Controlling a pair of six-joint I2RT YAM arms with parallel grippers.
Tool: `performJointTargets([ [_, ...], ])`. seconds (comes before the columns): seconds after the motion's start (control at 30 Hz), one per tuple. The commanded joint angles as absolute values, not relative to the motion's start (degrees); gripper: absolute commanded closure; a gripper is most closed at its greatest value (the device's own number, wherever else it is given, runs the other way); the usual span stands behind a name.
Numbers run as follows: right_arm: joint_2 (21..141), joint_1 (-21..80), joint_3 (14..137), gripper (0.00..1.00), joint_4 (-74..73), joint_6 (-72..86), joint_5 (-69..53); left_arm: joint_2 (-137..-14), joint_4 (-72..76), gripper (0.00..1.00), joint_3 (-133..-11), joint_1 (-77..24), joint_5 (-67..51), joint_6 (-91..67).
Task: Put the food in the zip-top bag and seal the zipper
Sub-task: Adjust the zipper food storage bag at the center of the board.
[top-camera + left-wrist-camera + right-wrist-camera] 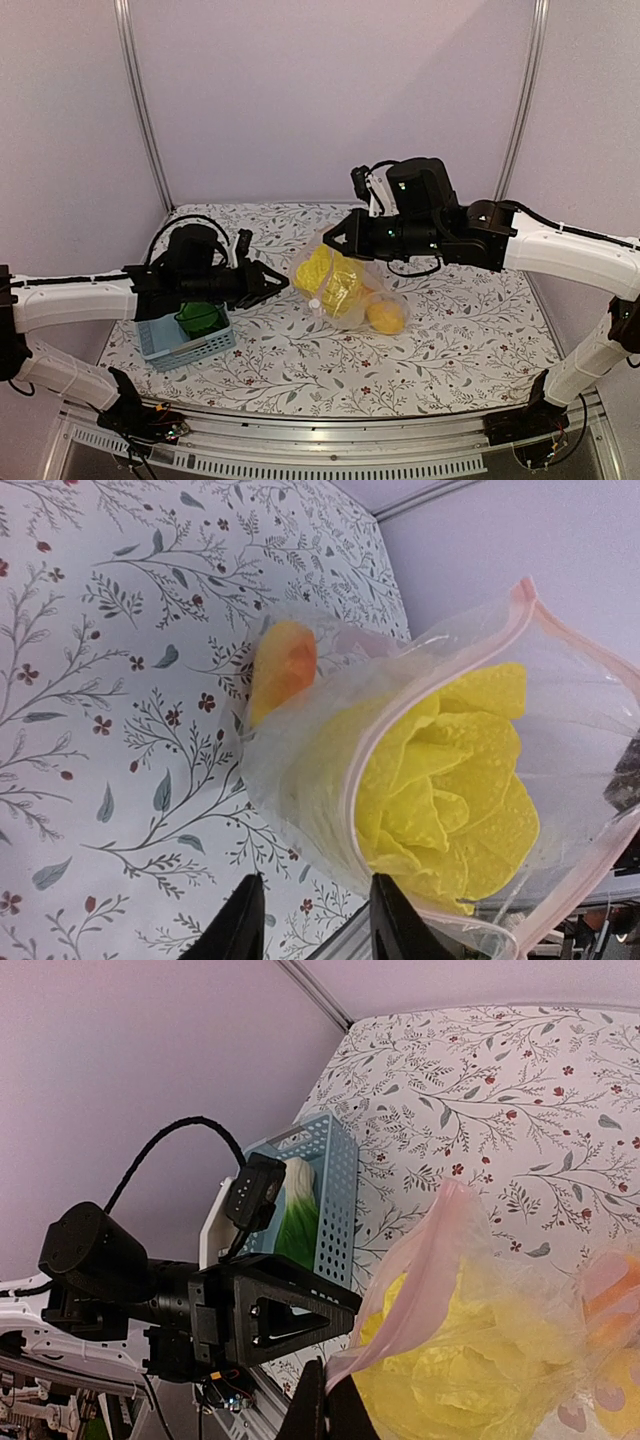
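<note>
Clear, crinkly plastic zip-top bag [348, 262] at the middle of the floral-print table [470, 340], its mouth raised and gaping, the pinkish zipper strip [352, 790] unsealed. Inside lie a pale-yellow leafy napa cabbage [330, 278], a round yellow fruit [386, 316] and an orange fruit [283, 665]. The right gripper [325, 1410] is clamped on the bag's upper mouth edge. Just left of the bag, the left gripper [315, 895] hangs with fingers parted, grasping nothing. Farther left, a light-blue slotted plastic basket [190, 350] holds what appears to be a dark-green bok choy [198, 318].

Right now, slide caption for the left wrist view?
Open left gripper faces mouth of clear bag holding napa cabbage and orange fruit.
</note>
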State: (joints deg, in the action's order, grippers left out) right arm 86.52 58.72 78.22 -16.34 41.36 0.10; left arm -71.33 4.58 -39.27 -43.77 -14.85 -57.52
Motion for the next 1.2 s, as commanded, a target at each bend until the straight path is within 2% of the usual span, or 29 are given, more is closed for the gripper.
performJointTargets([
  [0.0,84.99,58.39,77.61,1.00,-14.66,41.13,0.70,-69.76,6.06,0.63,-40.26,-42.98,-13.55,-57.57],
  [0.4,84.91,58.34,77.52,1.00,-14.61,41.09,-1.25,-71.72,5.23,0.62,-40.87,-42.80,-13.98,-57.13],
  [1.17,84.99,58.39,77.18,1.00,-14.65,41.18,-1.36,-74.77,6.26,0.97,-41.74,-42.78,-15.33,-56.07],
])
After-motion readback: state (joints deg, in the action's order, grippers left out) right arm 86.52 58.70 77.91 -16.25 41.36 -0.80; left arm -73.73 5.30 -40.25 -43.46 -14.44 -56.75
